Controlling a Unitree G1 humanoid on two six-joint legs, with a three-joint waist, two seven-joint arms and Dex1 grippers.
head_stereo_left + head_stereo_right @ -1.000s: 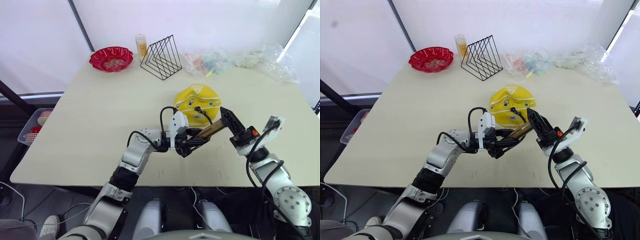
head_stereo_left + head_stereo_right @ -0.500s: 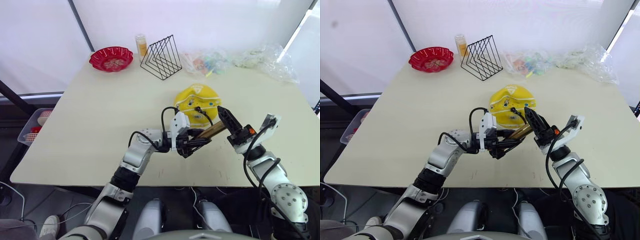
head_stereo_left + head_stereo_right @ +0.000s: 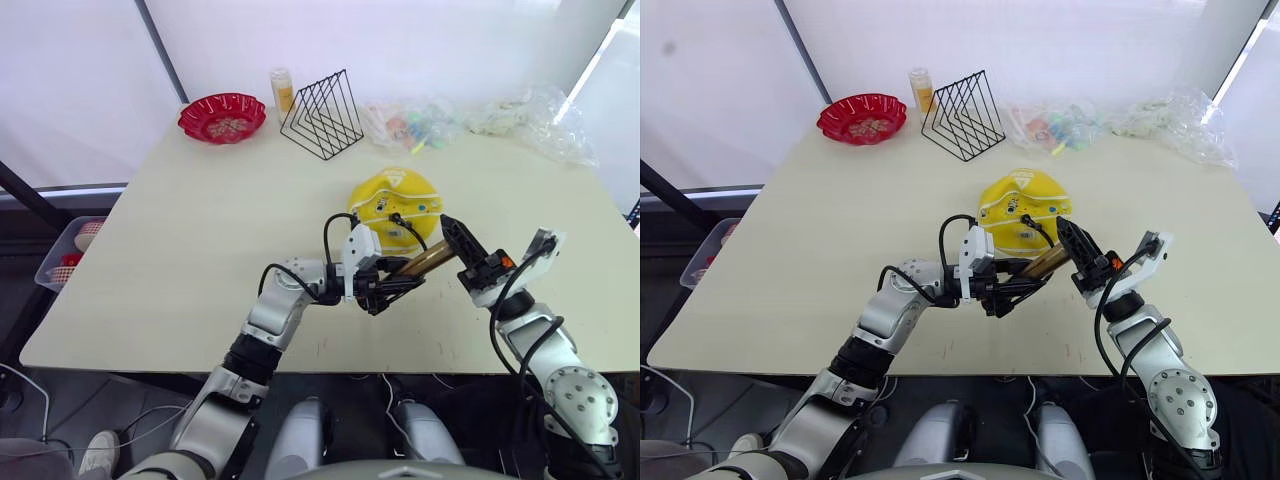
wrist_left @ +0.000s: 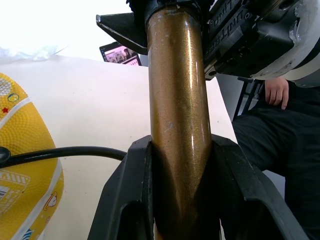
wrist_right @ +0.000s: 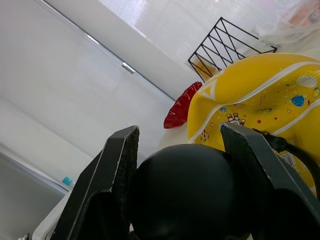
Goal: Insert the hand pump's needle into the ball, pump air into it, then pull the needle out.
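Nearest the robot, w/ both arms meeting over the front half of the beige table [image 3: 180, 250], we see the hand pump [image 3: 428, 259] between them, clear of the tabletop. The left gripper [image 3: 385, 291] is clamped on the lower end of the gold-bronze barrel; in the left wrist view its fingers [image 4: 127, 200] press the barrel from both sides. The right gripper [image 3: 452, 236] is closing round the pump's black handle [image 5: 186, 192] at the upper end, fingers [image 5: 112, 170] to either side. The barrel slants up from left gripper to right gripper.

Just behind the pump we find the yellow ball [image 3: 396, 206], flattish, resting on the table. The black hose [image 3: 402, 224] arcs from the pump to the ball's top, its end fitting touching the ball; the needle itself is too small to make out.

Farther back, near the table's far edge: red bowl [image 3: 222, 117], black wire rack [image 3: 322, 114], small bottle [image 3: 283, 88], and clear plastic bags [image 3: 470, 120].
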